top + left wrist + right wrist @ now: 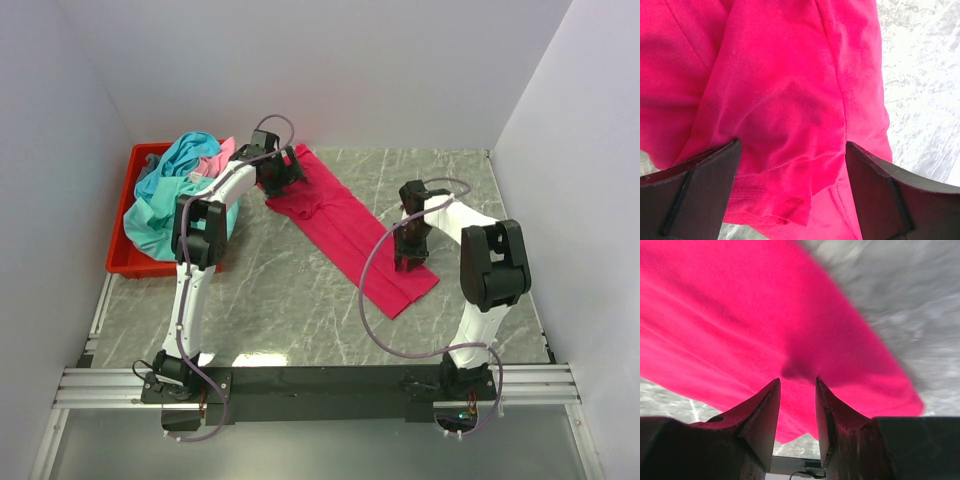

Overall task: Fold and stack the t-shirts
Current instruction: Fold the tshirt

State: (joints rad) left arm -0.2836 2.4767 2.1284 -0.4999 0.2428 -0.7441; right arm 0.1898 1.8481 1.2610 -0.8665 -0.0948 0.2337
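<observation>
While stretched long across the grey table (pixel 280 300): red shirt (pixel 345 225), lying diagonally.
Over far end, left gripper (pixel 790 150) spread wide, released; at near edge, right gripper (pixel 797 382) half-parted, grasp unclear.

From above, the left pincer (pixel 285 170) covers the far end of the magenta shirt (pixel 340 225), and the teal shirt (pixel 165 205) hides much of the red bin (pixel 125 262). The right wrist view is blurred: whether the right pincer (pixel 797 390) pinches the cloth, I cannot tell.
</observation>
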